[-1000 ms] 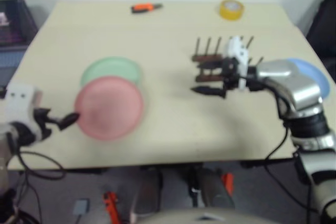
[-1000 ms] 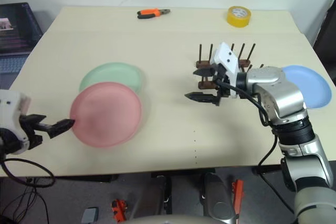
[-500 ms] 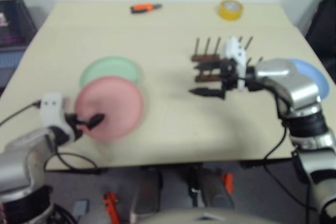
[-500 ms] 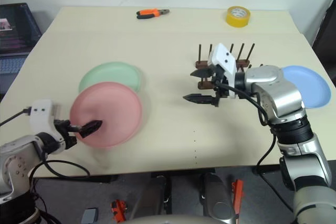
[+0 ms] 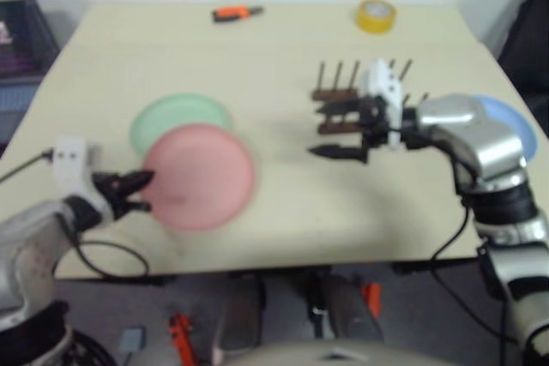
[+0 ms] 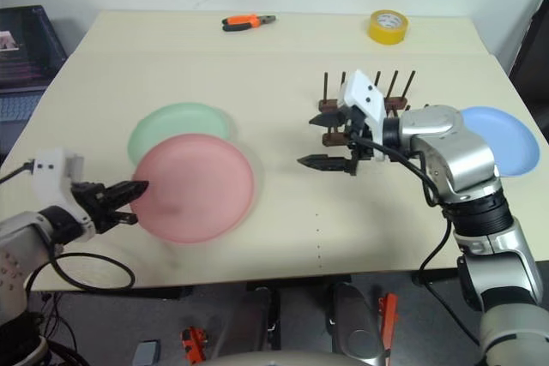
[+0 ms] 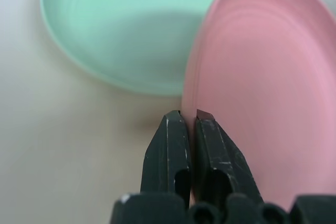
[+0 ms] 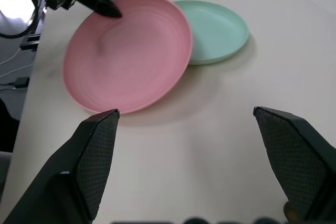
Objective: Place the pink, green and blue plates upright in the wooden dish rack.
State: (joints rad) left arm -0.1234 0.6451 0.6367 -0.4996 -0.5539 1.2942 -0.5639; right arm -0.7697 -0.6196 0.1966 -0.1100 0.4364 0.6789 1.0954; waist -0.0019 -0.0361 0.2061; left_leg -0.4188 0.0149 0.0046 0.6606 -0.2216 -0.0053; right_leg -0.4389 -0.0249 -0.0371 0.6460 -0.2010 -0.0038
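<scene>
While the left gripper (image 6: 133,190) pinches the near-left rim of the pink plate (image 6: 196,186), that plate is tilted, its gripped side raised off the beige table (image 6: 283,109) and its far edge overlapping the mint green plate (image 6: 176,125) behind it. Its two black fingers (image 7: 169,145) are pressed together on the rim. Near the table's middle, the right gripper (image 6: 319,139) hangs with its jaws spread wide and empty, just in front of the wooden dish rack (image 6: 364,100). At the right edge lies the light blue plate (image 6: 506,139), partly hidden by the right arm. Orange pliers (image 6: 249,20) and a yellow tape roll (image 6: 388,25) sit along the far edge.
</scene>
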